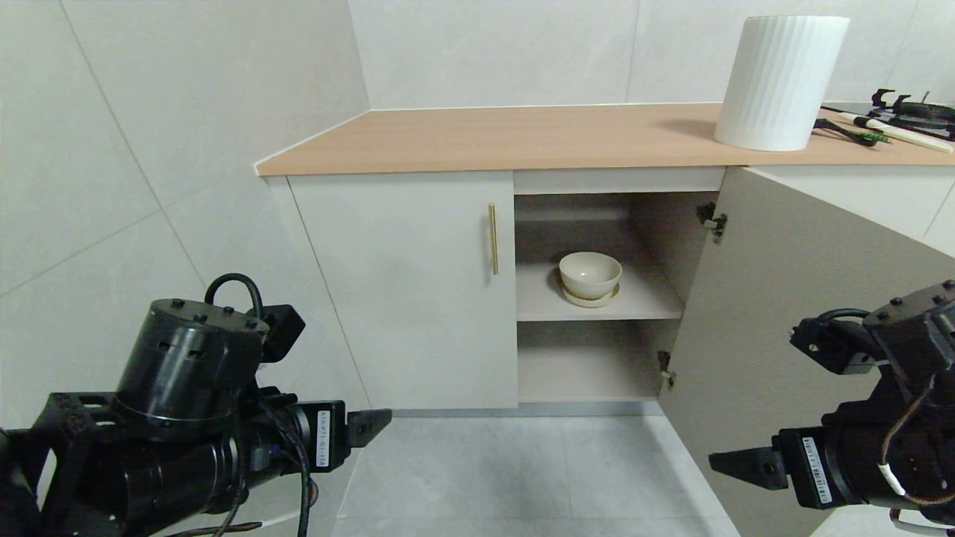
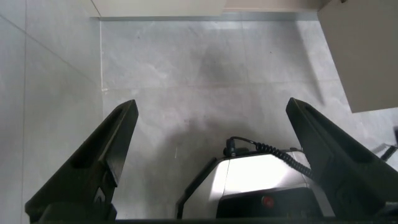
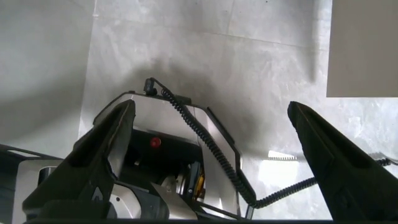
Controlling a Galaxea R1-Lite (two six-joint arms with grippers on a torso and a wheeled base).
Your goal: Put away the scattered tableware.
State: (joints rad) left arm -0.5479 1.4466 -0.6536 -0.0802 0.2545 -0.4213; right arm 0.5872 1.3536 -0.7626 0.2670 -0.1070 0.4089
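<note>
We saw the bowl [image 1: 590, 273] sitting on a small plate [image 1: 589, 302] on the cupboard's upper shelf [image 1: 649, 298], centre of the frame. We judged it ceramic: stiff, smooth, breakable, fairly light, and best pinched across the rim. Our left hand [image 2: 211, 109] and right hand [image 3: 211, 107] hung wide open, holding nothing.

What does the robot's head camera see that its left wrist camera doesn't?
Head view: the bowl sitting on a small plate on the cabinet's upper shelf, the wooden countertop, and the tall white ribbed container standing on it.
Left wrist view: a close look down through the left gripper, its two fingers spread wide apart with nothing held.
Both: the grey floor tiles and part of the open cabinet door.
</note>
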